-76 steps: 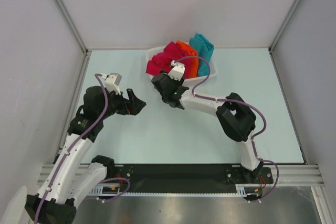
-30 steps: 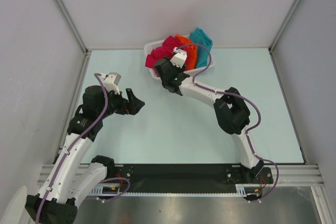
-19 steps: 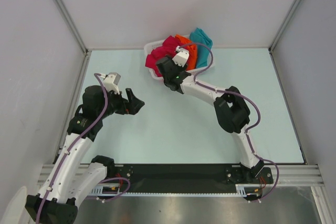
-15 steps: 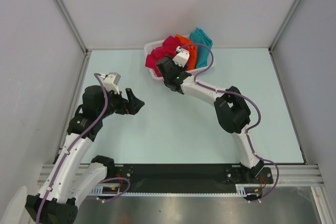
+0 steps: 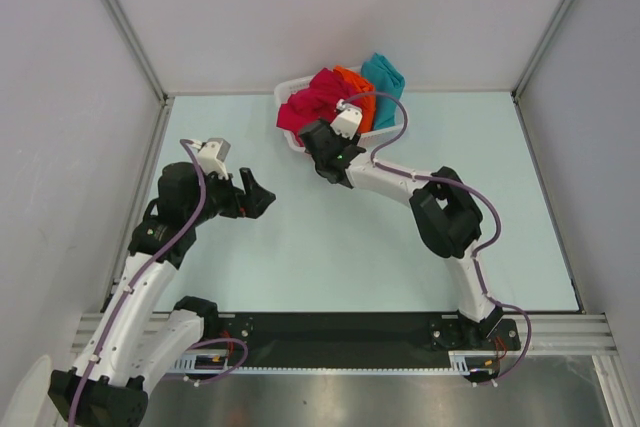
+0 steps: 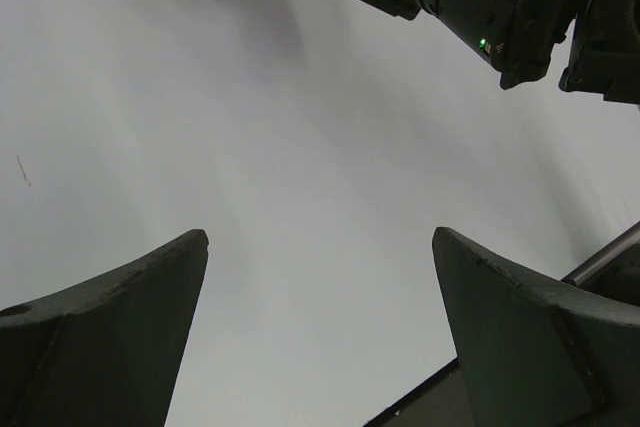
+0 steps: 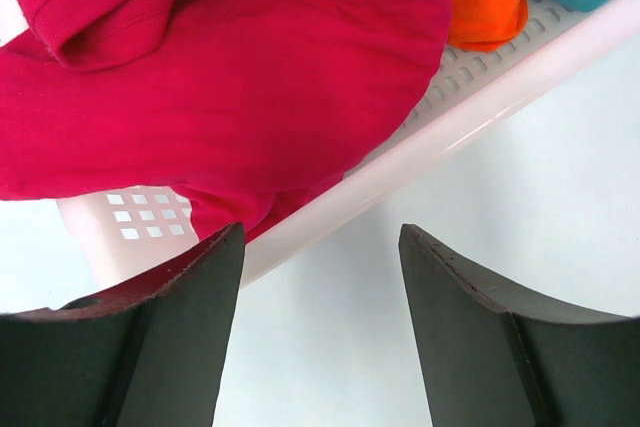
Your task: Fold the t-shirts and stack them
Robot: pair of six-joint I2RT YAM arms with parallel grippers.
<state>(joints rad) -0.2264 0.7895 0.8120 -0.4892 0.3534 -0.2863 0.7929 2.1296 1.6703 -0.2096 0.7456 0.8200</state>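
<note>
Lying just beyond right hand (image 7: 318, 239): t-shirts (image 7: 250, 67)

We are looking into a robotics lab test cell, not a home: plain grey panel walls (image 5: 330, 7) framed by aluminium posts (image 5: 122, 27) box in a bare pale-green table (image 5: 300, 267). A left arm (image 5: 140, 267) and a right arm (image 5: 445, 222), trailing purple cables (image 5: 404, 132), are bolted to a metal rail (image 5: 560, 332) at its near edge. The only homely things are t-shirts (image 5: 320, 102) heaped in a white basket (image 7: 450, 132).

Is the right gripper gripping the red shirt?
No, the right gripper is open by the basket rim; the red shirt drapes over it, ungripped.
</note>
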